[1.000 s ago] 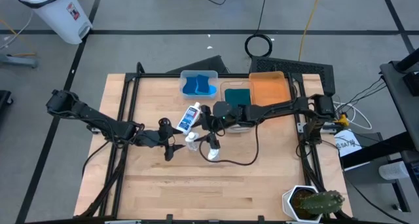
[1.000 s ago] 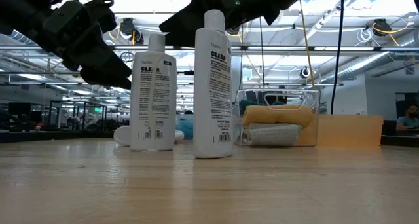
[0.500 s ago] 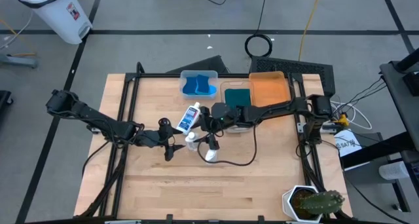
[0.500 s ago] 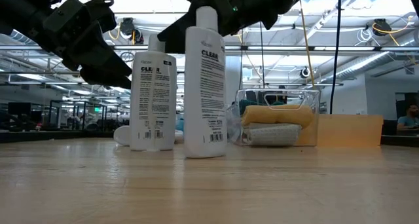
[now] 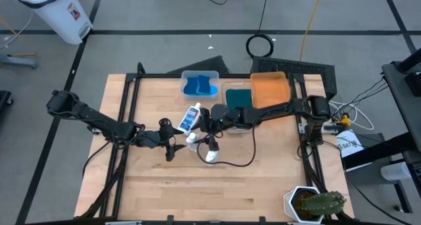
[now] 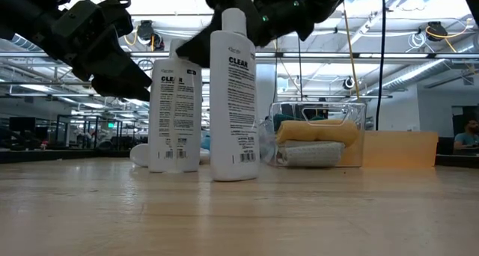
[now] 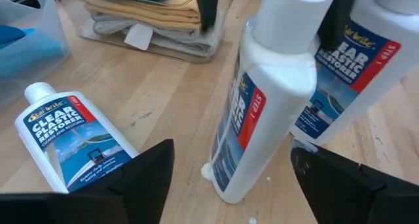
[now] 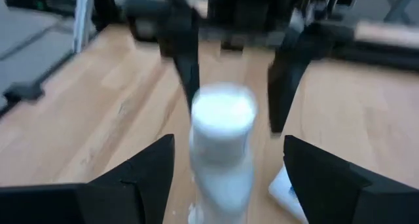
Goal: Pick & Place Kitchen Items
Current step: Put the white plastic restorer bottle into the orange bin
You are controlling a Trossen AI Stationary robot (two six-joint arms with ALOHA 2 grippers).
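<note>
Right gripper (image 5: pixel 209 141) hovers mid-bench with jaws spread either side of an upright white bottle (image 6: pixel 233 99), not clamping it. Left gripper (image 5: pixel 172 146) waits just beside, jaws apart; the same bottle (image 6: pixel 174 117) stands between them.

the pale wooden desk (image 5: pixel 197 192) shows a matt, faintly scuffed plank grain, and the three white plastic bottles with glossy printed labels (image 7: pixel 265 99) have a smooth, slightly shiny skin. the mustard-yellow folded cloth (image 6: pixel 314 132) and the grey folded cloth (image 6: pixel 314 154) under it look soft and ribbed inside a clear glossy plastic bin (image 6: pixel 358 114). the left tool (image 7: pixel 222 185) has matt black plastic fingers (image 7: pixel 141 168).
</note>
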